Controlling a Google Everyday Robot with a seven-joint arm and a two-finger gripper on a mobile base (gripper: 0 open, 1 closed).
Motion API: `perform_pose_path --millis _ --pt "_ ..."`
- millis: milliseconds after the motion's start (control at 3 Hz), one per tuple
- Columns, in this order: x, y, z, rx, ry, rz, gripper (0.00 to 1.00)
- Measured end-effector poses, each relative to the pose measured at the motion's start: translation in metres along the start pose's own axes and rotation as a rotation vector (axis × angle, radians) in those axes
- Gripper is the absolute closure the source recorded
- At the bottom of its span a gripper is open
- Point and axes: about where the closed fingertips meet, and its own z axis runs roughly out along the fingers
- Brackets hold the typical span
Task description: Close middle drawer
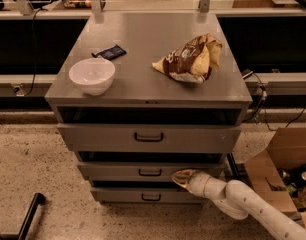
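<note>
One part-open tool (177, 176) at middle drawer (113, 171) front, long axis left-right, handle toward camera.

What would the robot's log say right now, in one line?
middle drawer: partly open | end effector: at its front, right of handle

The robot's arm (253, 206) is white, smooth and round, like fat tubes. Its small tan gripper (181, 177) is low down, right of centre.
</note>
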Motion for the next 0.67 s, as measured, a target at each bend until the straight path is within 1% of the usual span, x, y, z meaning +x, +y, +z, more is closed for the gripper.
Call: perform_pose_path --millis 333,667 --pt "0.000 0.009 -0.004 -0.020 0.012 -0.046 0.56" --pt "0.000 0.016 -0.018 -0.017 0.011 -0.083 0.79"
